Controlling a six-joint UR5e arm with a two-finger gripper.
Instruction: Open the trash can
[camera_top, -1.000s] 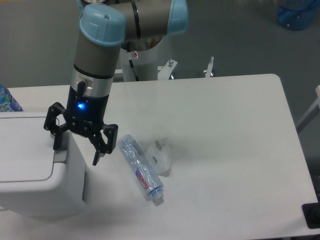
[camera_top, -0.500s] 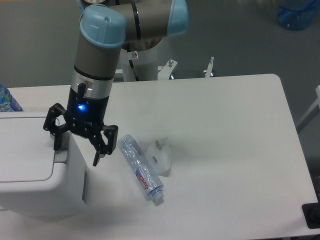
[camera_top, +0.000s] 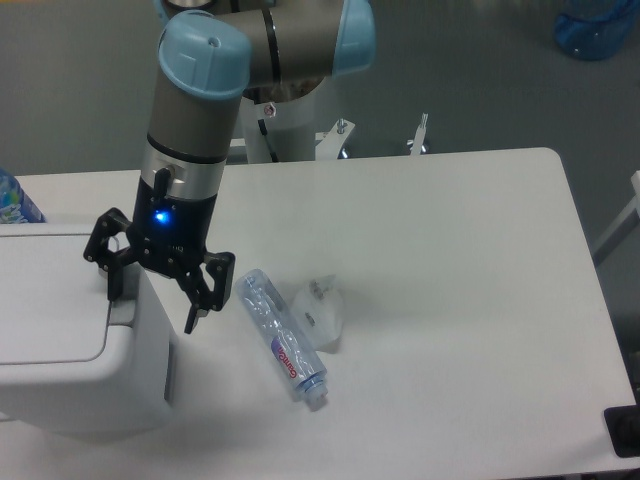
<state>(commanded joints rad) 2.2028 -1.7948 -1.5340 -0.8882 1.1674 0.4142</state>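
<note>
**White bin, lid shut, tool straddling its right edge**

White plastic trash can (camera_top: 70, 350), one, at the surface's (camera_top: 450, 260) left end. One tool (camera_top: 155, 300), spread wide: one finger by the grey push tab (camera_top: 120, 312), the other off the side. Likely fault: missing the tab, shoving the bin. One crushed bottle (camera_top: 282, 338); one clear scrap (camera_top: 322, 310).

Grey arm (camera_top: 195, 120), light-blue joint caps; silver wrist band; black pincer (camera_top: 153, 300), blue LED lit

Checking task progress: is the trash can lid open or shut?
Shut. The trash can lid panel lies flat and flush; the open claw straddles its right edge.
</note>
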